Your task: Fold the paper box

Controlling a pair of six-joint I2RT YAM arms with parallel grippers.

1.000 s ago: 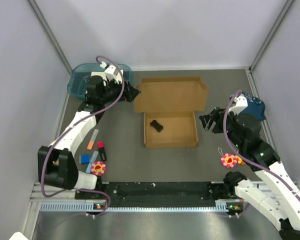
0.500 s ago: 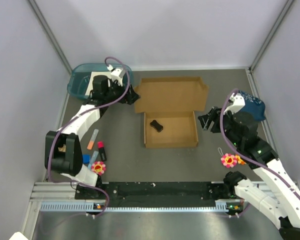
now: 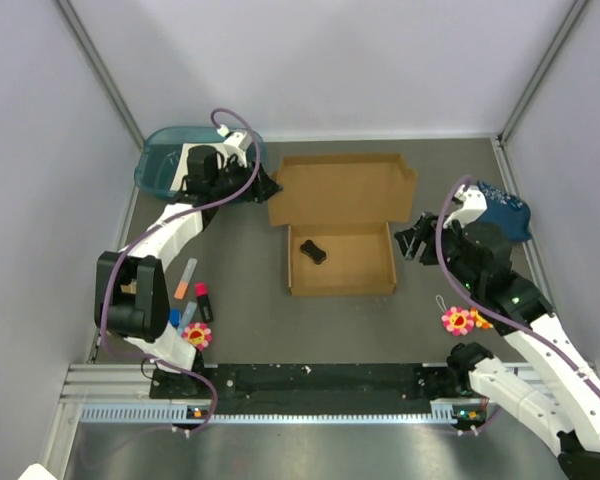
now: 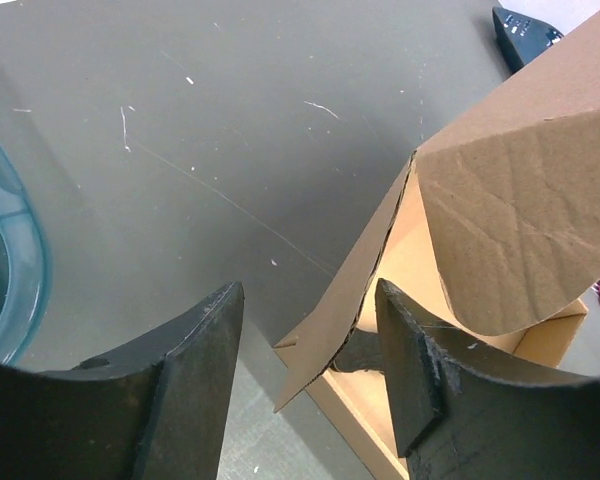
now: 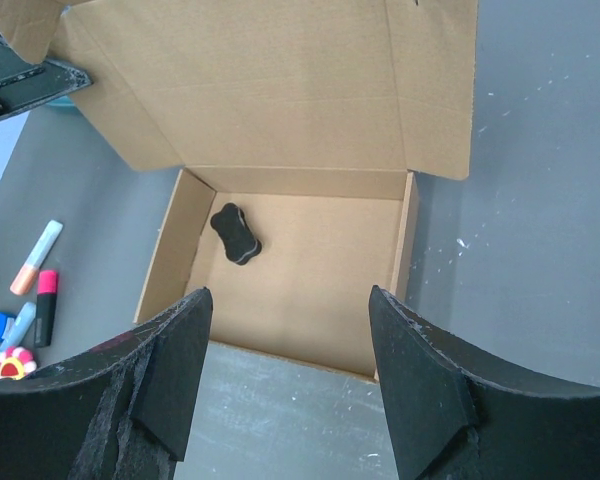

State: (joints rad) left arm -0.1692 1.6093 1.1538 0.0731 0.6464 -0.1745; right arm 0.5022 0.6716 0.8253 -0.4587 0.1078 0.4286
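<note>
The paper box [image 3: 342, 262] is brown cardboard, a shallow open tray in mid-table with its lid [image 3: 342, 188] laid open behind it. A small black object [image 3: 313, 251] lies inside the tray. My left gripper [image 3: 267, 186] is open at the lid's left side flap. In the left wrist view the flap's edge [image 4: 352, 292] stands between the open fingers of the left gripper [image 4: 310, 345], not pinched. My right gripper [image 3: 409, 243] is open and empty just right of the box's right wall. The right wrist view looks down on the box [image 5: 310, 280] between the spread fingers of the right gripper [image 5: 288, 305].
A teal plastic tray [image 3: 165, 160] sits at the back left behind my left arm. Markers [image 3: 186, 277] and a flower toy [image 3: 197, 335] lie at front left. Another flower toy [image 3: 458, 321] and a dark blue object [image 3: 507, 208] are at the right. Walls enclose three sides.
My left wrist has moved lower while its fingers stay at the lid's left flap. My right gripper has edged slightly left toward the box. The box has not moved.
</note>
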